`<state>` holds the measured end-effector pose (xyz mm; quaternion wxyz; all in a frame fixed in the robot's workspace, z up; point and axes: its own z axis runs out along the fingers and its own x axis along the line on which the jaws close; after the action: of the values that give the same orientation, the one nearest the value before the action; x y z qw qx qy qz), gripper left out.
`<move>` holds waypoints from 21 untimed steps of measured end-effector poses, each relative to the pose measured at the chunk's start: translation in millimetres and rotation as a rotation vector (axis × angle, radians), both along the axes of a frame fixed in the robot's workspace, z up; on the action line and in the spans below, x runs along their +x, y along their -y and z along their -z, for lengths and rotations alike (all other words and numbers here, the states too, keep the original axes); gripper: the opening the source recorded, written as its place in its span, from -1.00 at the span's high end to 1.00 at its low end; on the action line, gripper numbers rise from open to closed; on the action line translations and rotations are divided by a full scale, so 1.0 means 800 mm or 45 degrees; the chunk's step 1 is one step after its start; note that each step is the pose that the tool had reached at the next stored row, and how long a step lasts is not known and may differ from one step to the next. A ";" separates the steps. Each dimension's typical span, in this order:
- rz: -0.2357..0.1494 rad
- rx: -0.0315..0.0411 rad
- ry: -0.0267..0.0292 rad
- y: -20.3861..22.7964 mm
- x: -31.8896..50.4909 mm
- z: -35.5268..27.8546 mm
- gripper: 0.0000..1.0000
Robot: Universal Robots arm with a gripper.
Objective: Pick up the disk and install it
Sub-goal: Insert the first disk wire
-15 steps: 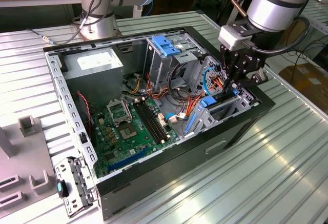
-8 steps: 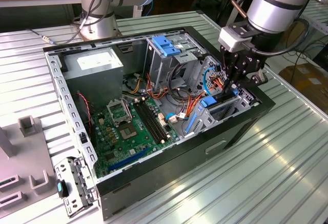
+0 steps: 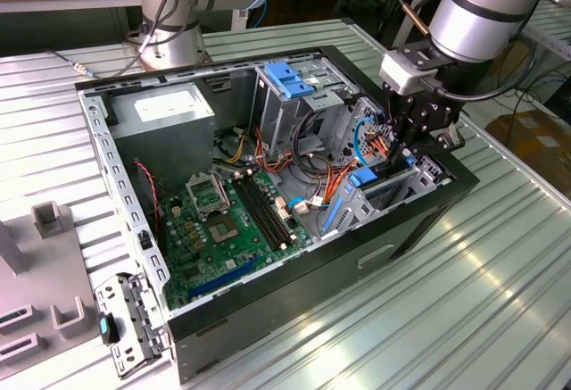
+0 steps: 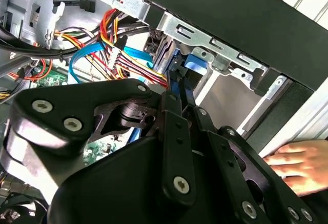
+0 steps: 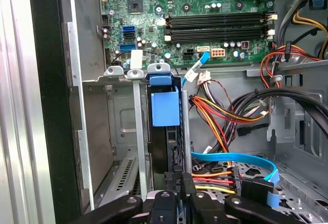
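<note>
The disk (image 5: 165, 126) stands on edge in the drive bay (image 5: 123, 131) of the computer case (image 3: 419, 220), long axis running down into the bay. The pincer (image 5: 177, 196) sits above its far half, fingers pressed together on the disk's edge.

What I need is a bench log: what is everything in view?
case: 1, black, open on the table
table: 1, grey, under the case
motherboard: 1, green, case floor
power supply: 1, grey, case corner
cage: 1, grey with blue latch, mid-case
disk: 1, blue-railed, upright in the side bay
cables: many, red, orange, yellow, blue, beside the bay
hand: 1, outside the case wall
arm: 2, silver, one above the case, one behind it
tool: 1, black, at the disk
</note>
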<state>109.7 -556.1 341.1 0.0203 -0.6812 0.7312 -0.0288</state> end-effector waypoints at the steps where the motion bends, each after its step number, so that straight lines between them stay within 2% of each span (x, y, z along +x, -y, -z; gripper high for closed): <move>1: 0.000 0.0000 -0.0001 0.0000 0.000 0.0000 0.67; 5: 0.000 0.0004 0.0005 0.0001 0.000 -0.0014 0.64; 6: 0.000 0.0003 0.0006 0.0000 0.000 -0.0077 0.51; 9: 0.000 -0.0001 0.0005 0.0000 0.000 -0.0230 0.51; 13: 0.000 0.0005 0.0006 0.0000 0.000 -0.0231 0.55; 15: 0.000 0.0001 0.0005 0.0001 0.000 -0.0233 0.79; 21: 0.000 0.0002 0.0006 0.0001 0.000 -0.0236 0.79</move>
<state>109.7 -556.1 360.0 0.0205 -0.6813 0.7312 -0.0289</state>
